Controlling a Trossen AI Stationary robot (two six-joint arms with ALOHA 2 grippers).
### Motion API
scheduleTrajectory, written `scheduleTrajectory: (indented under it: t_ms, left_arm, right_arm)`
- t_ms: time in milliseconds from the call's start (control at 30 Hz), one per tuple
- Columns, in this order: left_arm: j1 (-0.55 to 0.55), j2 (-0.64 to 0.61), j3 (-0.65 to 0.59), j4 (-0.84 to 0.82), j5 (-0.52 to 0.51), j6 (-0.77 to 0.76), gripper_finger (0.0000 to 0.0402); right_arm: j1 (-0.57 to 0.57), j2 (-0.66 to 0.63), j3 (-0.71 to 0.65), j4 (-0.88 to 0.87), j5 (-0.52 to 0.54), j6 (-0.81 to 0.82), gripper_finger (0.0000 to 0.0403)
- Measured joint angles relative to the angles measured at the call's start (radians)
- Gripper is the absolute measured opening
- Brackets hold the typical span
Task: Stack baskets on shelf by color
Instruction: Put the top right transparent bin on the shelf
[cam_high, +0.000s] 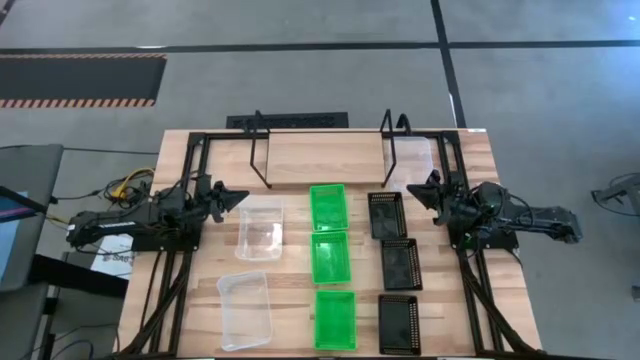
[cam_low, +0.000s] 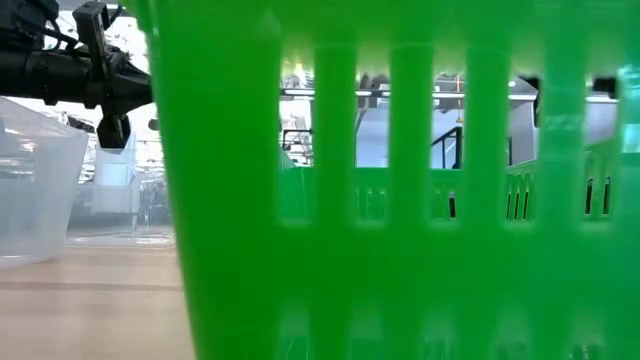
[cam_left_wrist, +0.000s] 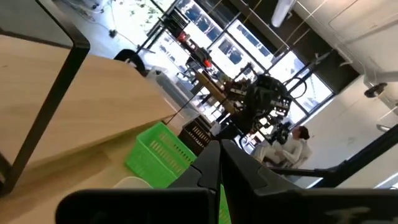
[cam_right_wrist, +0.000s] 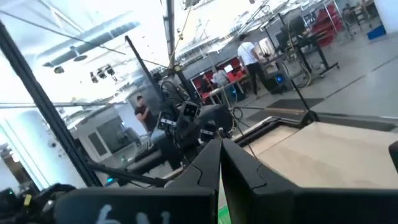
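The high view shows three green baskets (cam_high: 330, 257) lined up from far to near at the table's middle. Three black mesh baskets (cam_high: 401, 264) form a row to their right. Two clear baskets (cam_high: 260, 228) (cam_high: 245, 308) rest flat on the left. A third clear basket (cam_high: 412, 162) is at the right end of the wooden shelf (cam_high: 262, 160) by the far edge; whether it rests on the shelf I cannot tell. My left gripper (cam_high: 240, 198) hovers shut beside the far clear basket. My right gripper (cam_high: 412, 190) hovers shut by the far black basket. A green basket (cam_low: 400, 200) fills the low view.
The black tube frame (cam_high: 190, 150) runs along the table's left, right and far sides. The wood of the shelf's left and middle spans is bare (cam_high: 320, 158). Cables and a monitor sit off the table's left edge (cam_high: 20, 200). People stand in the room behind (cam_right_wrist: 142, 112).
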Motion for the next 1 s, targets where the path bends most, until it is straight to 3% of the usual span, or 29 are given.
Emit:
scheduleTrajectory:
  t_ms: [333,467,633,800,1000]
  left_arm:
    - [-0.001,0.0,0.0,0.05,0.022,0.165,0.0]
    - [-0.001,0.0,0.017,0.091,0.024,0.218,0.0]
    - [-0.001,0.0,0.082,0.059,-0.011,0.268,0.0]
    - [-0.001,0.029,0.184,-0.049,-0.043,0.329,0.0]
    - [-0.001,0.102,0.258,-0.095,-0.044,0.351,0.0]
  right_arm:
    - [-0.003,0.0,0.01,0.132,-0.001,0.138,0.0037]
    - [-0.003,0.029,0.109,0.039,0.033,0.134,0.0036]
    - [-0.006,0.166,0.39,-0.36,0.171,0.104,0.0028]
    - [-0.008,0.451,0.739,-0.893,0.35,0.156,0.0027]
    - [-0.084,0.77,1.05,-1.404,0.391,0.285,0.0053]
